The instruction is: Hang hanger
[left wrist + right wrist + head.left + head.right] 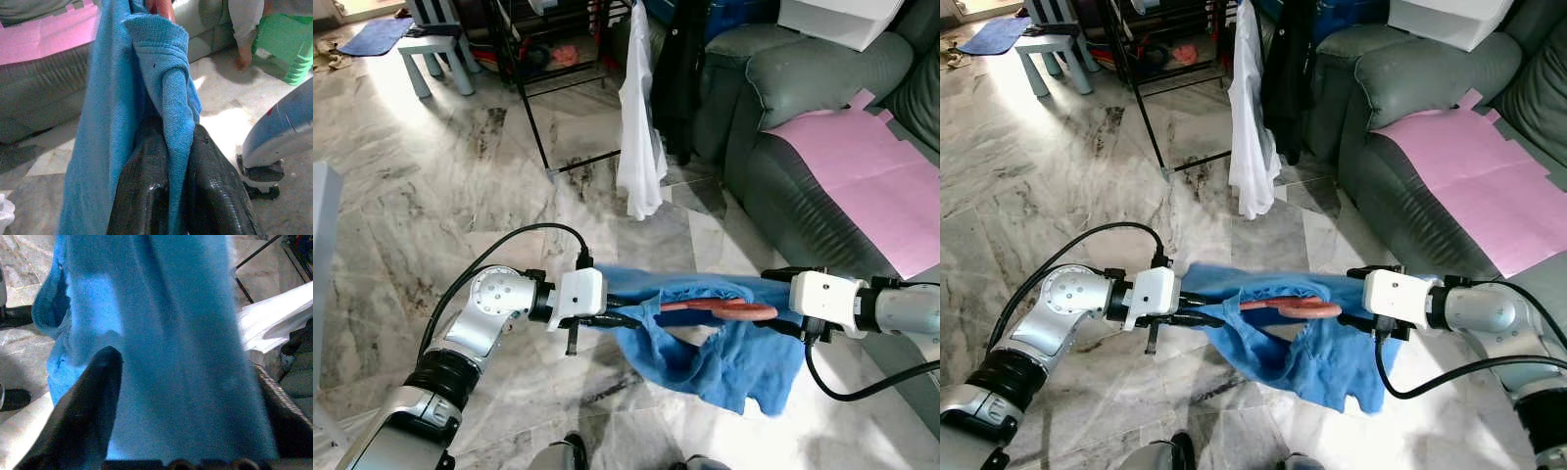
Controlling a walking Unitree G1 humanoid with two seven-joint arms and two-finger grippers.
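Both arms are raised to the same level over the marble floor [431, 245], elbows bent, forearms turned inward so the two grippers face each other across a blue garment [724, 357].

Left gripper [625, 318]: silver elbow joint out to the robot's left, white wrist block pointing toward the garment. In the left wrist view its fingers [146, 196] are pressed together on a fold of the blue cloth, the fabric bunched between them.

Right gripper [783, 321]: forearm comes in level from the robot's right, white wrist block just beside the garment's other edge. In the right wrist view one black finger [83, 406] lies against the blue cloth and the other sits at the far side of it, cloth stretched between; whether they actually clamp it I cannot tell.

The garment hangs spread between the two grippers, its lower part sagging toward the floor. A red hanger [720, 310] lies roughly level inside the neck opening, between the grippers, partly covered by cloth.

Beyond the garment: a white shirt [638, 117] hangs from a black rack [530, 108], dark clothing beside it. To the right of the garment, a grey sofa [773, 127] with a pink sheet [862, 176] on its seat. Farthest back, left of the rack, a small pale stool [435, 54] and a blue mat [374, 36].
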